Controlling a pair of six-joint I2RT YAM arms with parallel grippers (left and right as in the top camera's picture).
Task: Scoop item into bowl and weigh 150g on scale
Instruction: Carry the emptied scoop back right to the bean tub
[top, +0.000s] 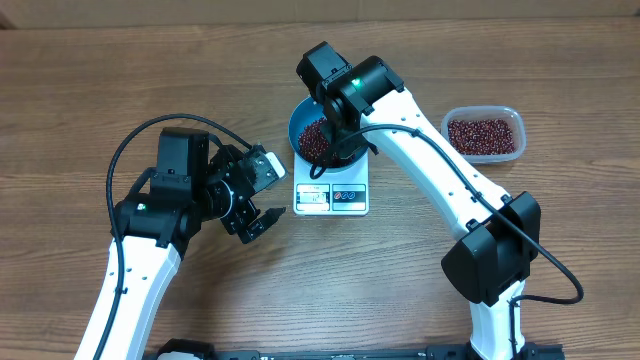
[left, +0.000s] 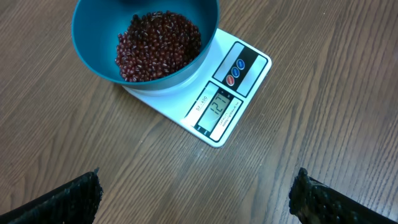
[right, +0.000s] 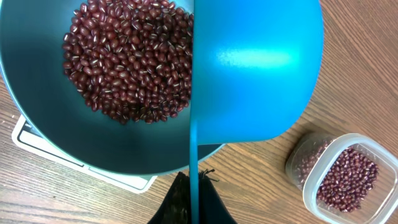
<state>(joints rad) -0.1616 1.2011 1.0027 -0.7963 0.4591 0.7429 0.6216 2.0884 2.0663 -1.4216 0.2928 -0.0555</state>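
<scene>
1. Beans (right: 124, 62) sit heaped in bowl (right: 93, 149) on scale (left: 217, 112); more wait in tub (right: 297, 163).
2. Right gripper (right: 191, 202) is clamped tight on scoop (right: 255, 68) handle, with scoop tipped over bowl.
3. Left gripper (left: 196, 199) is spread wide, empty, near scale.
4. Display looks under target, so pour in small shakes, keep scoop inside rim, watch reading.

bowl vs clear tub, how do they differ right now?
Shape and look: the bowl is round and opaque teal, while the tub is rectangular with rounded corners and see-through.
Place: the bowl sits on the scale, while the tub stands directly on the table, off to the right arm's side of the scale.
Shared: both are open on top and hold red-brown beans.
</scene>
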